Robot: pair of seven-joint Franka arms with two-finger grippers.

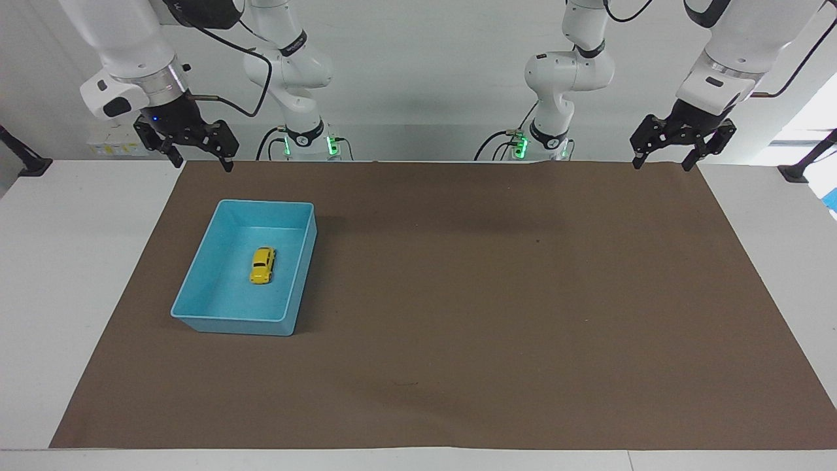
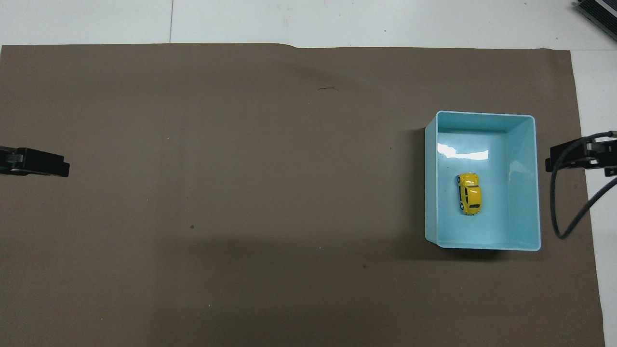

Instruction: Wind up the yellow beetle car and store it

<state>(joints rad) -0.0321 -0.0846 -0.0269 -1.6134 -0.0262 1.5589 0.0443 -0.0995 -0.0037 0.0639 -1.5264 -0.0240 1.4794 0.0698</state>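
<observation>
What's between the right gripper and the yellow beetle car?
In the facing view, only bare brown mat and the blue bin's wall nearest the robots separate the raised, open right gripper from the yellow beetle car.

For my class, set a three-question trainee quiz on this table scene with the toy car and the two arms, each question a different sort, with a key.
1. True or false: the yellow beetle car sits on its wheels inside the blue bin.
2. Multiple choice: the bin stands toward which end of the brown mat? A) the left arm's end B) the right arm's end C) the middle
3. Fill in: the right gripper and the left gripper are both up in the air, open and holding ____.

Key:
1. True
2. B
3. nothing
</observation>
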